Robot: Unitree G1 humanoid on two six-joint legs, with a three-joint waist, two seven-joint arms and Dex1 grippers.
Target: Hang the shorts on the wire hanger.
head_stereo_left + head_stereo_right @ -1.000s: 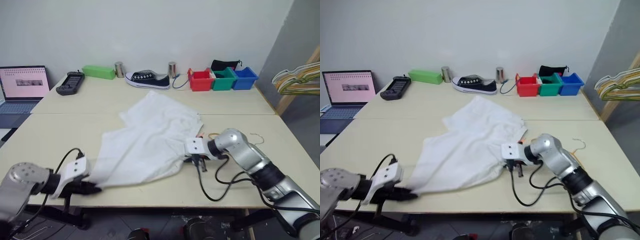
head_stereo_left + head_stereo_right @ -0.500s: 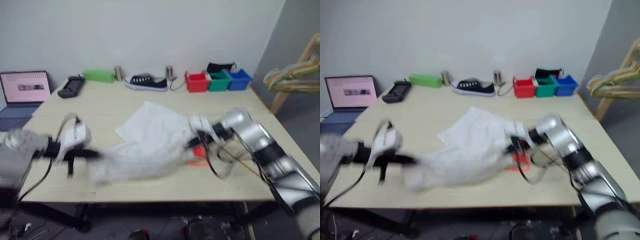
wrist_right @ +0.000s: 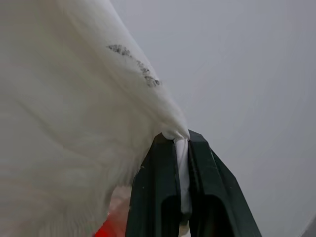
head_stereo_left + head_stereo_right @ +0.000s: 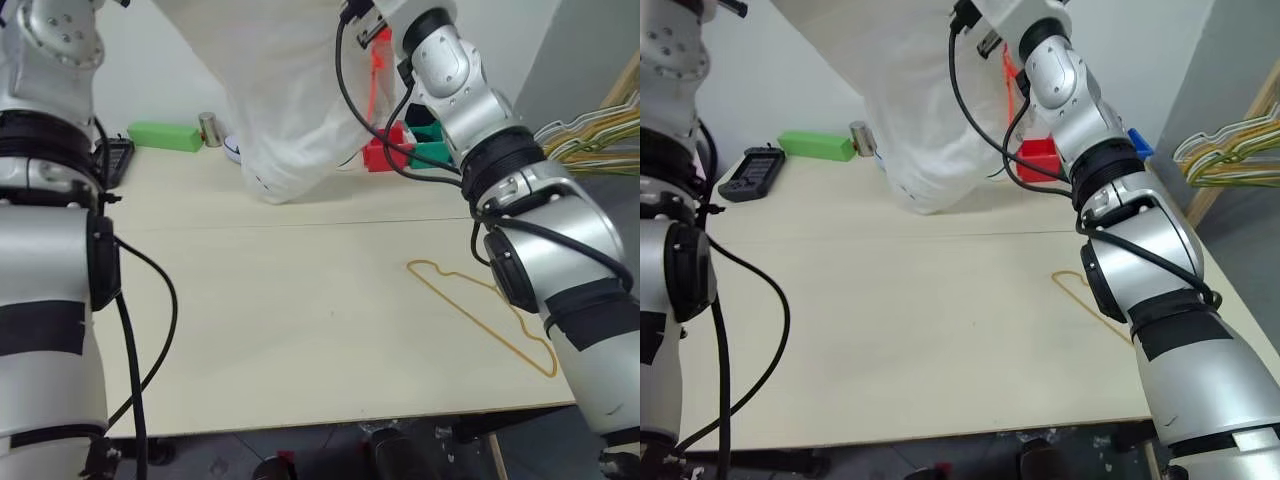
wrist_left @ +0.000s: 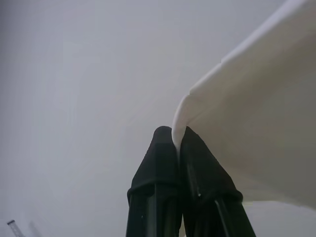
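The white shorts (image 4: 290,100) hang in the air above the far half of the table, held up by both arms, their lower end just over the tabletop. An orange-red drawstring (image 4: 378,70) dangles at the right side of them. In the left wrist view, my left gripper (image 5: 174,132) is shut on an edge of the white fabric (image 5: 247,128). My right gripper (image 3: 181,139) is shut on a bunched corner of the shorts (image 3: 74,123), high up near the drawstring (image 4: 362,12). The golden wire hanger (image 4: 480,310) lies flat on the table at the right, uncovered.
Along the table's (image 4: 300,330) far edge stand a green box (image 4: 165,135), a metal can (image 4: 210,128), a black controller (image 4: 752,170), and red (image 4: 385,152) and green (image 4: 430,152) bins. A bunch of pale hangers (image 4: 590,135) hangs at the far right.
Both arms have swung up high, lifting the shorts off the table so they now hang. The wire hanger they covered lies bare. The camera view has shifted as well.
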